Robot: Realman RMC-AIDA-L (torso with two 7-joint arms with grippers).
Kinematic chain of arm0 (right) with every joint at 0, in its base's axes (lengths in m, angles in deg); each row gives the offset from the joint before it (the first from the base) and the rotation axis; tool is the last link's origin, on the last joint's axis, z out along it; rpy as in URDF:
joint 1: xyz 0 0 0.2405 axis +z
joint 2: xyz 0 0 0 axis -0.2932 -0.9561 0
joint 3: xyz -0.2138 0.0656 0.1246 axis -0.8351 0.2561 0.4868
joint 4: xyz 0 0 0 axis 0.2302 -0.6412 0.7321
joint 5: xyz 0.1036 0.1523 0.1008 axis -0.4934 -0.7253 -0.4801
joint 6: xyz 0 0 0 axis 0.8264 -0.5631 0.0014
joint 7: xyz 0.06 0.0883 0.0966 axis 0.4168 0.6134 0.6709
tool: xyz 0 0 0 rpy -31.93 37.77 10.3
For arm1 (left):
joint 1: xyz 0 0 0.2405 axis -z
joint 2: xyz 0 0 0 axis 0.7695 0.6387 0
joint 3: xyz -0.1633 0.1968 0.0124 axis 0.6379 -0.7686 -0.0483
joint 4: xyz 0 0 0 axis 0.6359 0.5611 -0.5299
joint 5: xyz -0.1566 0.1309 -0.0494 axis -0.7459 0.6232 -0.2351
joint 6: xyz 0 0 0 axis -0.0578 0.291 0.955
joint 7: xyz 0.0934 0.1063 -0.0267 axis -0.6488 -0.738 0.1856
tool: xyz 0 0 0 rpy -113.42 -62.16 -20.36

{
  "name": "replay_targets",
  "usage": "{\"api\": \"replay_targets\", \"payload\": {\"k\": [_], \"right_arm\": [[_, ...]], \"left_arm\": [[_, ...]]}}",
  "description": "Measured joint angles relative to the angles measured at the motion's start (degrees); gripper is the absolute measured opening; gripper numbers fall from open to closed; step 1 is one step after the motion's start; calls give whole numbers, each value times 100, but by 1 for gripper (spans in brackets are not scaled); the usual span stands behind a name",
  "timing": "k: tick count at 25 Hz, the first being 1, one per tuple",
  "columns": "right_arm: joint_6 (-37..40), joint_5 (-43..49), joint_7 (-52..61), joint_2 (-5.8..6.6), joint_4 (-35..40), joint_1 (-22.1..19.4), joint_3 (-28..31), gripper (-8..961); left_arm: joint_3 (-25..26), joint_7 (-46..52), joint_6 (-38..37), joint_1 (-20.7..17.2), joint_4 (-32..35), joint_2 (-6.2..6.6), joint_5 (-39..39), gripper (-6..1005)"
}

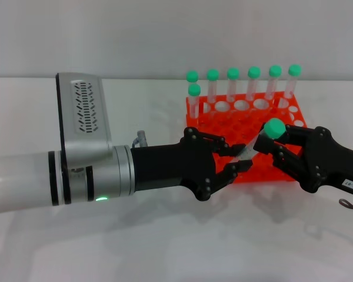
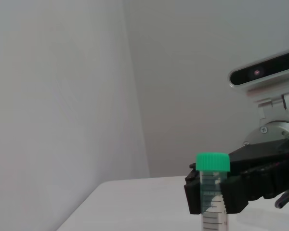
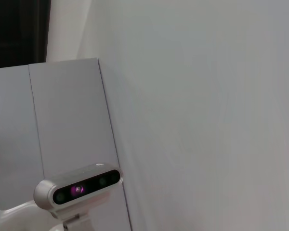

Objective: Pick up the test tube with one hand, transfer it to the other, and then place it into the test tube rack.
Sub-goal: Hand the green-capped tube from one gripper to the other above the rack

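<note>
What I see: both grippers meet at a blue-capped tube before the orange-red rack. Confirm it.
Not quite: head view shows the test tube between left gripper and right gripper has a green cap, not blue. The test tube rack behind is orange-red.

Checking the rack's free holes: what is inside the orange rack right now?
The test tube rack holds seven green-capped tubes along its far edge. Other visible holes look empty; both tools cover parts of the rack.

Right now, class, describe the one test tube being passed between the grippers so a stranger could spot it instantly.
Find the orange-red test tube rack on the white table. Just in front of it, the left gripper and right gripper meet around the test tube. Unlike the seven upright racked tubes, it is tilted in mid-air.
</note>
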Motion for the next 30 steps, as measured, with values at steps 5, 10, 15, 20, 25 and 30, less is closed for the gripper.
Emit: {"api": "replay_targets", "payload": {"k": [5,10,15,20,25,30], "right_arm": [[11,-17,-6,1,0,-5,-40,221],[17,-35,-52,2,1,-5,-127,222],[23,-37,-60,2,0,-11,-133,222],[28,-38,-62,3,-1,-15,-135,220],[30,-50,-62,-8,-11,-17,-152,218],[4,-120,-86,-6,-13,-23,-149,200]], "left_arm": [[-9,4,3,-1,-7,0,4,193],[-7,7,5,-14,-8,0,9,194],[-2,14,12,-12,-8,0,9,234],[-6,20,96,-2,-7,0,-81,300],[-14,72,144,-13,-2,0,-156,367],[-27,103,142,-57,-1,0,-206,477]]}}
